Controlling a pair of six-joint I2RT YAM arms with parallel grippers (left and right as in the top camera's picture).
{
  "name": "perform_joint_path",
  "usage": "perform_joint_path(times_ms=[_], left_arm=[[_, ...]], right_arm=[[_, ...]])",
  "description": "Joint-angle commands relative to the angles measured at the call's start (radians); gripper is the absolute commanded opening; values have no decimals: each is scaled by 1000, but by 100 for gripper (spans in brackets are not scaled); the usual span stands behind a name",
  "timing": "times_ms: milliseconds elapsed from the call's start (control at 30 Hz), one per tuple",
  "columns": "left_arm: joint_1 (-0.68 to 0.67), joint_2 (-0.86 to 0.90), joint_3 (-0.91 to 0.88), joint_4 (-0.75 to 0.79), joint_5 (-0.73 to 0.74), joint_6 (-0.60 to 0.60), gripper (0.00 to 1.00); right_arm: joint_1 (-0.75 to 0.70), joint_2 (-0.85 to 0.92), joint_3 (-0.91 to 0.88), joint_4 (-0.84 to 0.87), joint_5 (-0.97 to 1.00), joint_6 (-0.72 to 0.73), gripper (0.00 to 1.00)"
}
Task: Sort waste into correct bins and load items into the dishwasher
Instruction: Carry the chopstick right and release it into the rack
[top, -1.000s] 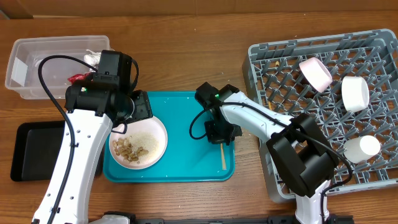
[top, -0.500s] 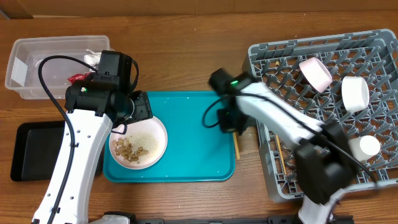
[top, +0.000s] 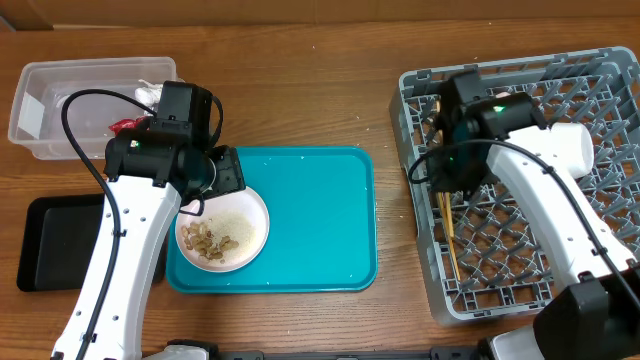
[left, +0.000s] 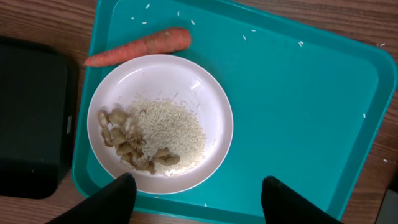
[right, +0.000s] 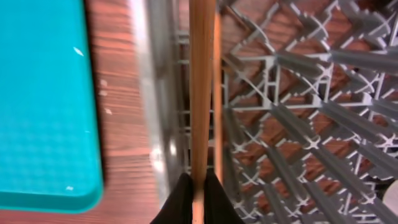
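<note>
My left gripper (left: 199, 198) is open and empty above the white plate (left: 160, 121), which holds white rice (left: 171, 130) and brown food scraps (left: 127, 146). An orange carrot (left: 140, 46) lies on the teal tray just beyond the plate. My right gripper (right: 198, 186) is shut on a chopstick (right: 200, 93) and holds it over the left side of the grey dish rack (top: 520, 180). A second chopstick (right: 217, 93) lies in the rack right beside it. The clear tub (top: 40, 75) holds the red wrapper (top: 122, 125) and white paper (top: 150, 92).
The teal tray (top: 310, 220) lies mid-table with the plate (top: 222, 232) at its left end. The black tray (top: 50, 245) lies at the left, below the tub. My right arm hides much of the rack's dishes.
My right gripper has carried the chopstick from the teal tray's right side rightward to the rack's left columns. The left arm has not moved.
</note>
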Motion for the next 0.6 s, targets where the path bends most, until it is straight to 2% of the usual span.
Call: perform_joint_path(times_ms=[0, 100, 200, 267, 333, 567], left_arm=[[0, 6, 11, 2, 5, 11, 67], [0, 6, 11, 1, 5, 11, 67], [0, 6, 11, 1, 5, 11, 67], [0, 6, 11, 2, 5, 10, 67], [0, 6, 11, 2, 5, 8, 67], [0, 6, 11, 0, 5, 8, 67]], right_arm=[[-4, 3, -54, 19, -10, -61, 5], [-4, 3, -85, 34, -35, -61, 6], [-1, 3, -106, 42, -63, -61, 17], [-1, 3, -118, 41, -63, -61, 19], [-1, 3, -129, 45, -63, -60, 33], [-1, 3, -132, 54, -64, -51, 35]])
